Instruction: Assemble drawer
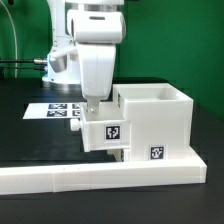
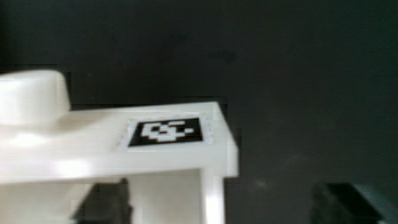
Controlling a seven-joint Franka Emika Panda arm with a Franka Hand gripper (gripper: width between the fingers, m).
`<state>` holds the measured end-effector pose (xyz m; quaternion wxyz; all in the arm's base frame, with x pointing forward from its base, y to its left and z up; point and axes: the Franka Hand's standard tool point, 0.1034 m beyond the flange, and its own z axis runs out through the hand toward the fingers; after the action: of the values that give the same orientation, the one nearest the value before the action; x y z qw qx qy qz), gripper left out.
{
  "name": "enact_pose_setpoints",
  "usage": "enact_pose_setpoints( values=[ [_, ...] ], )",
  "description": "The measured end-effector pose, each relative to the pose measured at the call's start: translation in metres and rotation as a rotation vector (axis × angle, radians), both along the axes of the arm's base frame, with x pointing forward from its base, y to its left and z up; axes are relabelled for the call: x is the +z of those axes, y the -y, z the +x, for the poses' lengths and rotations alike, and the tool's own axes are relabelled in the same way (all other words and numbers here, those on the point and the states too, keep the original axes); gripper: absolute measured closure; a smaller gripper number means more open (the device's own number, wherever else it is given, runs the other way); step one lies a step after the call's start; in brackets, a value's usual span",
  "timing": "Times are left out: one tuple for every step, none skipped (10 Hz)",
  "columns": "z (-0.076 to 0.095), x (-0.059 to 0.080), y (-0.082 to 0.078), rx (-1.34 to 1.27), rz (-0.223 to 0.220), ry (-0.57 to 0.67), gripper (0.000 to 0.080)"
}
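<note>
The drawer's large cube shell (image 1: 160,115) stands on the exterior view's right, open at the top, with a tag low on its front. A smaller box tray (image 1: 108,133) with a square tag sits against the shell's left side, its round knob (image 1: 76,127) pointing left. In the wrist view the tray (image 2: 107,150) shows its knob (image 2: 32,95) and tag (image 2: 169,132). My gripper (image 1: 92,106) is just above the tray. In the wrist view the gripper (image 2: 231,205) is open, with one dark finger (image 2: 107,200) over the tray's inside and the other (image 2: 356,200) outside its wall.
A long low white L-shaped rail (image 1: 100,176) runs along the front, right in front of the shell and tray. The marker board (image 1: 52,110) lies flat on the black table behind the tray, at the exterior view's left. The arm's base stands at the back.
</note>
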<state>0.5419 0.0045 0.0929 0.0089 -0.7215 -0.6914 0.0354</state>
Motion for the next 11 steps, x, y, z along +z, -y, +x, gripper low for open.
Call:
enact_pose_setpoints(
  values=[
    [0.009,0.015,0.004,0.005,-0.009,-0.006,0.0161],
    [0.014,0.024,0.013,0.009,-0.013,-0.002,0.0161],
    [0.014,0.026,0.025,0.026,-0.016,-0.016,0.0152],
    [0.014,0.025,0.038,0.057,-0.009,-0.024,0.0152],
    [0.012,0.02,0.047,0.042,-0.01,-0.031,0.015],
    [0.012,0.021,0.044,0.044,-0.006,-0.03,0.015],
    [0.012,0.021,0.046,0.048,-0.002,-0.031,0.015],
    [0.012,0.02,0.046,0.047,-0.002,-0.032,0.015],
    [0.011,0.017,0.047,0.048,0.0,-0.037,0.015],
    [0.01,0.007,0.051,0.093,0.059,-0.037,0.015],
    [0.011,-0.001,0.056,0.085,0.118,-0.037,0.015]
  ],
)
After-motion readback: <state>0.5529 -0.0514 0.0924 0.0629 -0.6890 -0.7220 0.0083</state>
